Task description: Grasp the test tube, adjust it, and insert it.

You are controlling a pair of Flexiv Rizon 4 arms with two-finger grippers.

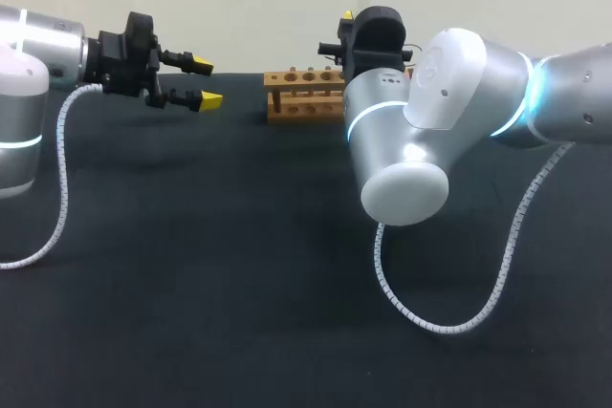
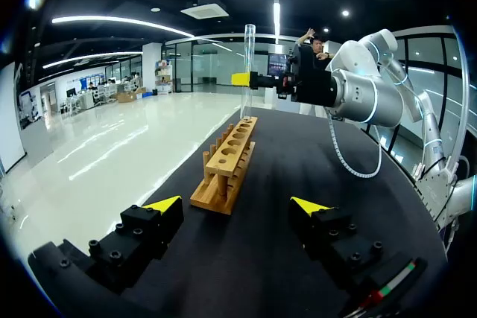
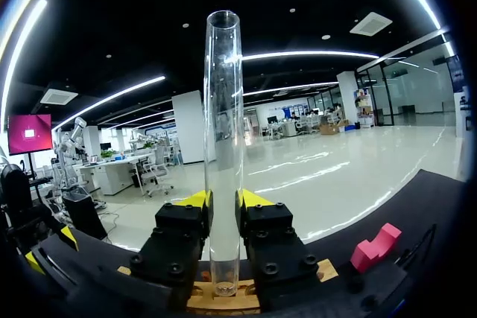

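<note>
A clear glass test tube (image 3: 223,132) stands upright between the fingers of my right gripper (image 3: 223,200), which is shut on its lower part. The tube's rounded end is still above the wooden rack (image 3: 223,301) directly under the gripper, not in a hole. Seen from the left wrist, the tube (image 2: 248,72) rises over the far end of the rack (image 2: 227,161), held by the right gripper (image 2: 253,80). My left gripper (image 1: 205,82) hovers open and empty left of the rack (image 1: 304,96), well short of it. The right gripper (image 1: 350,20) is above the rack's right end.
A small red block (image 3: 376,247) lies on the black table beside the rack, on the right arm's side. The right arm's white cable (image 1: 421,317) hangs down in a loop over the table's middle. The left arm's cable (image 1: 62,188) drapes at the left.
</note>
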